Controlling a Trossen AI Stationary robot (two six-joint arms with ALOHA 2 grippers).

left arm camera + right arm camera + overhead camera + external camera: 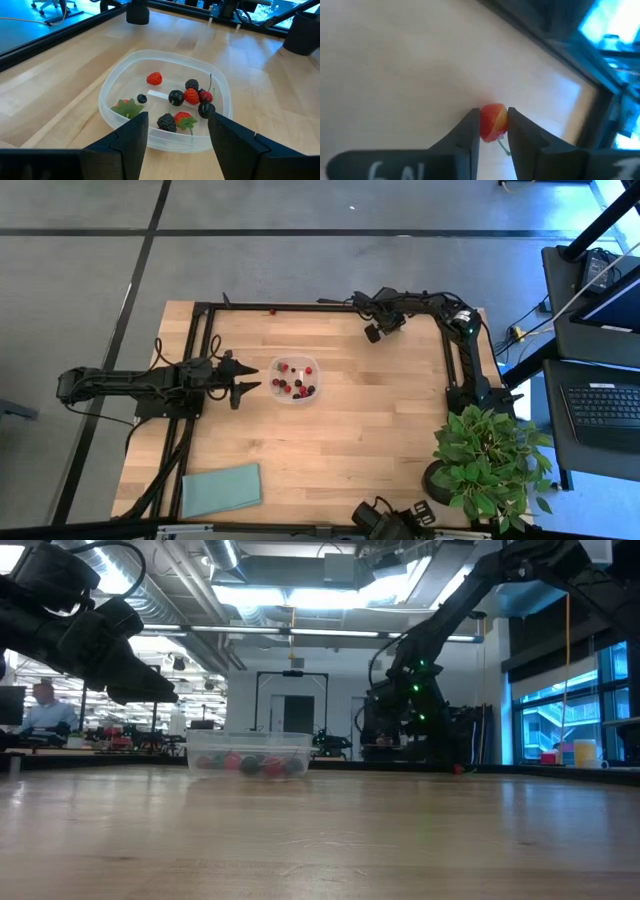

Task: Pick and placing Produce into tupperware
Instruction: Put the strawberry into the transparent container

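The tupperware sits mid-counter, already holding most of the produce. The left tool waits just beside it, jaws wide and empty. The right tool, well beyond the tupperware toward the counter's far edge, pinches a red piece. Judging by this, the task is nearly done: that piece must be delivered, and one red berry lies on the far rail.

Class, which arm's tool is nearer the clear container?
Left. The left tool hovers open right beside the container; the right tool grips a red berry farther off.
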